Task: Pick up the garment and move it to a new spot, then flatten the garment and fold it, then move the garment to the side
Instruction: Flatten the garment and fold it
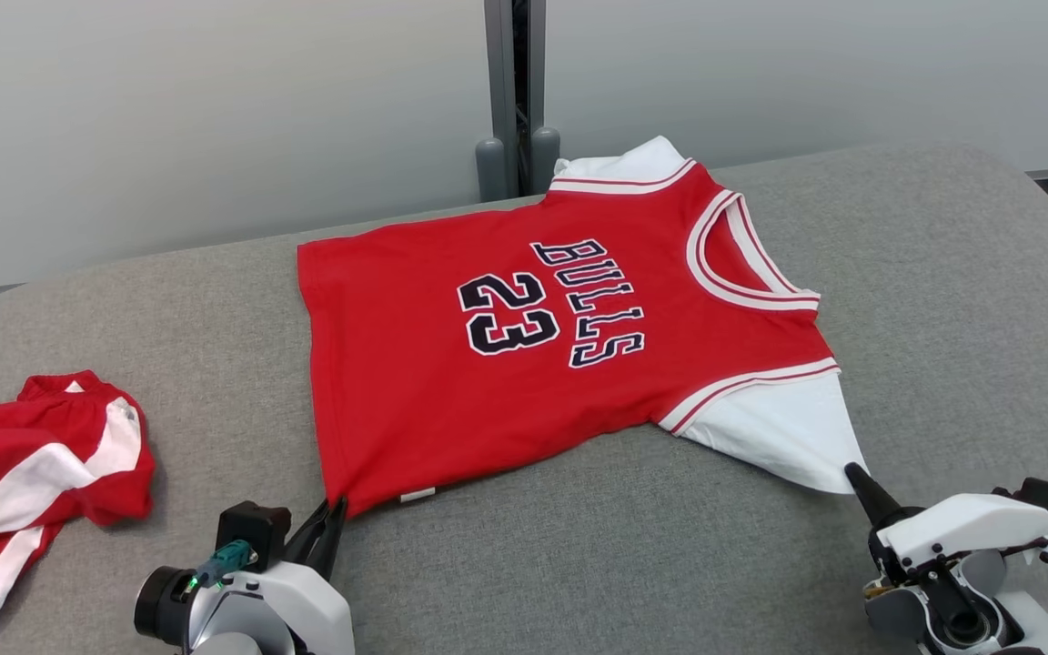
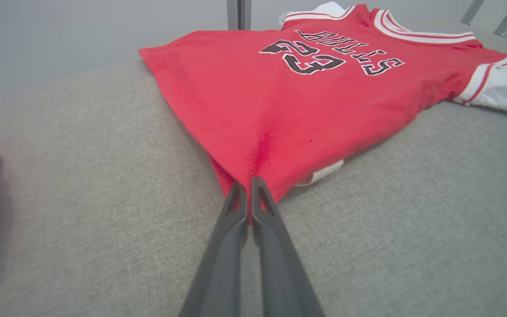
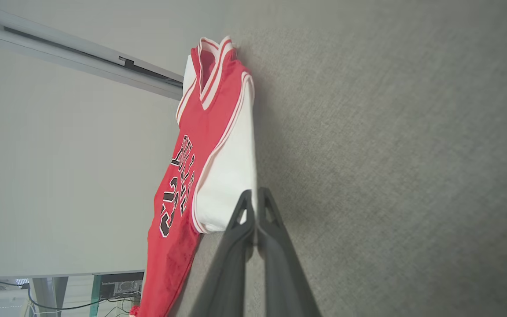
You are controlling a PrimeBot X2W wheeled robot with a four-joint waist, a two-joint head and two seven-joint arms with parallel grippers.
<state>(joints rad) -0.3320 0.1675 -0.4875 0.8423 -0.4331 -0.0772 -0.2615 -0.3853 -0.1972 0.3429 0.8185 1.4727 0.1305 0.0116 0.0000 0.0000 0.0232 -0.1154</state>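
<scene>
A red jersey (image 1: 524,346) with white sleeves and "BULLS 23" on its front lies spread flat on the grey padded table (image 1: 633,546), collar toward the right. My left gripper (image 1: 335,506) is shut on the jersey's near hem corner, and the left wrist view shows the red jersey (image 2: 306,101) cloth pinched between the left gripper (image 2: 248,187) tips. My right gripper (image 1: 851,475) is shut on the tip of the near white sleeve (image 1: 783,432); in the right wrist view the right gripper (image 3: 253,198) pinches the white sleeve (image 3: 229,176) edge.
A second red and white garment (image 1: 28,473) lies crumpled at the table's left edge. A grey wall with a vertical post (image 1: 513,91) stands behind the table. Bare grey surface stretches right of the jersey and along the near edge.
</scene>
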